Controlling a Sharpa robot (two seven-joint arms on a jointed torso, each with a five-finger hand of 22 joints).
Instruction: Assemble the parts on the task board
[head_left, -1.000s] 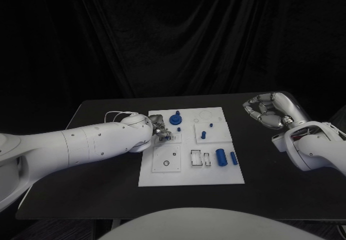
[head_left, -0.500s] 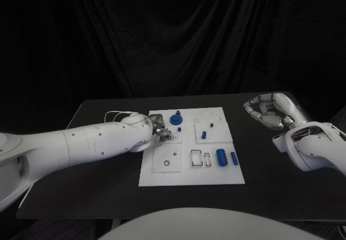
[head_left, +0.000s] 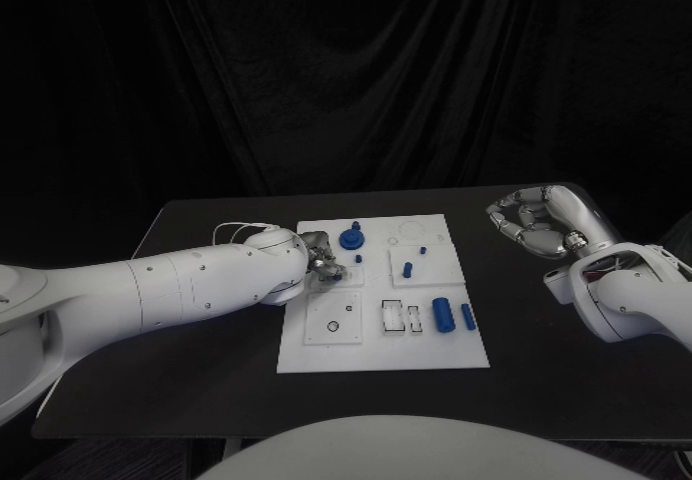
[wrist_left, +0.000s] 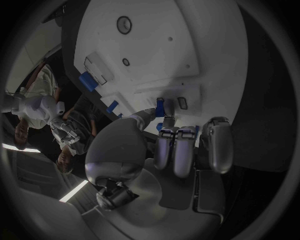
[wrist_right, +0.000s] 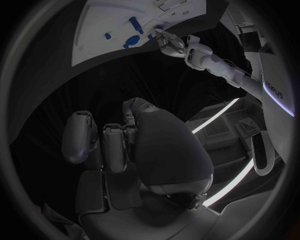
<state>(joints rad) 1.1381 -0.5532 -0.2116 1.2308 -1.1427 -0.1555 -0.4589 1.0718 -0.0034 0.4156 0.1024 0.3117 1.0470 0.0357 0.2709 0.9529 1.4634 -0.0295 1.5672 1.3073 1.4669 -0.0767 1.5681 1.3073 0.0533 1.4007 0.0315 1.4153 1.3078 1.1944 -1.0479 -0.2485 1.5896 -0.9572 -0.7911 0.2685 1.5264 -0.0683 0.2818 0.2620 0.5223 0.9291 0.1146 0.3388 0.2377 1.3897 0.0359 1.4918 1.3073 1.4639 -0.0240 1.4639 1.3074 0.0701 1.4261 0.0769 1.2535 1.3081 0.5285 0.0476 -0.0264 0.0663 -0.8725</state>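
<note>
Centrally on the black worktop (head_left: 202, 370) lies the white task board (head_left: 378, 345), and the left robot hand (head_left: 323, 257) reaches over its left edge, near the far half of the plate. From the left wrist view, that robot hand (wrist_left: 181, 145) has its fingers (wrist_left: 165, 142) curled down together toward the board, with a small blue peg (wrist_left: 160, 106) right at the fingertips; whether the peg is actually pinched or merely touched I cannot tell.

Just beyond the left robot hand, a round blue knob-like part (head_left: 352, 239) stands near the board's far edge. A small blue peg (head_left: 407, 269) stands upright in the middle right panel. Closer to the robot, a larger blue cylinder (head_left: 444, 315) lies on its side beside a thinner blue pin (head_left: 467, 315), both near the board's right edge (they lie side by side, roughly parallel). Left of them sits a rectangular slotted recess (head_left: 394, 316), and further left a panel with a small ringed hole (head_left: 333, 324).

The right robot hand (head_left: 531, 224) hangs above the worktop's far right corner, well apart from the board, fingers curled inward with nothing in them; the right wrist view shows the same closed curl (wrist_right: 112, 145).
</note>
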